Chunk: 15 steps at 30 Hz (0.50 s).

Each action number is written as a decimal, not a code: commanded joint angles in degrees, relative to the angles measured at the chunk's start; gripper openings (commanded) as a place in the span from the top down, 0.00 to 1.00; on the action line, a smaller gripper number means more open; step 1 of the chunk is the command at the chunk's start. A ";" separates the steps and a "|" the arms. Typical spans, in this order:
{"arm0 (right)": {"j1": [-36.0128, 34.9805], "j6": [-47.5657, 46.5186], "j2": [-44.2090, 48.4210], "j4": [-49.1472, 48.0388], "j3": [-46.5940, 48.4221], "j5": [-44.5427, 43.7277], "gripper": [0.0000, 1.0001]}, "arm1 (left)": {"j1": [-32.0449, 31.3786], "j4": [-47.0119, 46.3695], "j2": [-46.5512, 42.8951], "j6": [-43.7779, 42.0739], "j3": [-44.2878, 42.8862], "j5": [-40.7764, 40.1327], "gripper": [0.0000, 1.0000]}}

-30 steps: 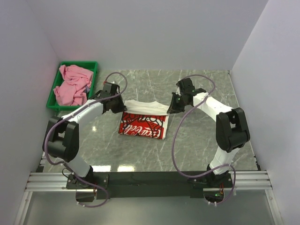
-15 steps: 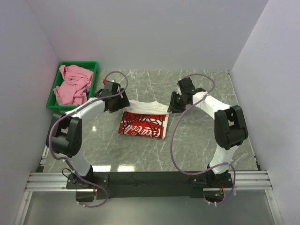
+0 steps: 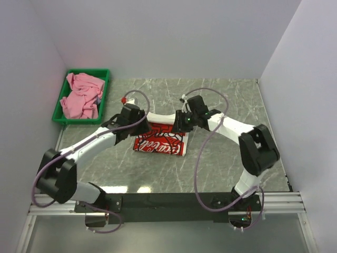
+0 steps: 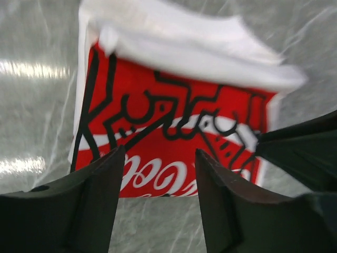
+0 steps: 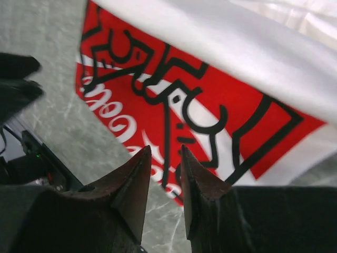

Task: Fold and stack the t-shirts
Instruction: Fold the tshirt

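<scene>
The white t-shirt (image 3: 159, 141) lies folded on the marble table, its red graphic with white script facing up and a white fold along its far edge. My left gripper (image 3: 140, 125) hovers over its left far corner, open, with only the print (image 4: 179, 121) and table between the fingers (image 4: 100, 195). Over the shirt's right far corner my right gripper (image 3: 178, 125) stands open by a narrow gap and holds nothing; the graphic (image 5: 200, 95) shows beyond its fingertips (image 5: 138, 168). The pink t-shirt (image 3: 81, 96) lies crumpled in the green tray (image 3: 87, 71) at the far left.
The tray sits against the left wall. White walls close the table on the left, back and right. Purple cables loop from both arms above the table, and bare marble lies to the right of and in front of the white shirt.
Both grippers went from shut to open and let go of the white shirt's far edge. Both arms have swung inward toward each other, and the white band is now narrower.
</scene>
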<state>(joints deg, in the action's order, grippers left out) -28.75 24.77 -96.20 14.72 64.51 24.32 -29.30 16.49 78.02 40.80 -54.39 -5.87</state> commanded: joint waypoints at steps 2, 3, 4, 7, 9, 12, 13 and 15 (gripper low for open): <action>2.11 -1.74 -7.57 -5.31 2.89 5.03 0.64 | -0.41 -2.69 5.37 3.23 4.55 1.56 0.43; 2.82 -1.75 -8.90 -5.32 5.16 5.39 0.64 | -0.41 -3.13 6.09 3.85 5.25 2.00 0.44; 4.74 -1.75 -10.31 -5.40 6.23 5.83 0.64 | -0.32 -3.48 6.79 4.11 5.52 2.09 0.45; 8.09 -0.35 -15.84 -6.72 10.27 8.90 0.65 | -0.32 -4.19 8.38 4.56 5.70 2.18 0.46; 10.99 0.62 -19.45 -6.99 13.43 10.57 0.65 | -0.32 -4.36 8.29 4.38 5.44 1.92 0.45; 13.72 2.38 -21.74 -7.33 16.86 12.94 0.65 | 0.73 -4.89 7.33 3.50 3.69 1.21 0.41; 14.16 3.17 -21.40 -8.03 16.88 13.47 0.65 | 1.43 -5.32 7.32 3.33 3.24 2.17 0.39; 15.12 6.24 -19.38 -12.16 15.04 15.49 0.65 | 4.15 -7.34 7.76 3.06 1.67 4.36 0.35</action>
<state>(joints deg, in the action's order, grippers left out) -14.52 27.42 -118.52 8.75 78.43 35.33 -27.92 13.98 87.09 44.23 -48.88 -3.40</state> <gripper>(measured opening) 0.349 0.643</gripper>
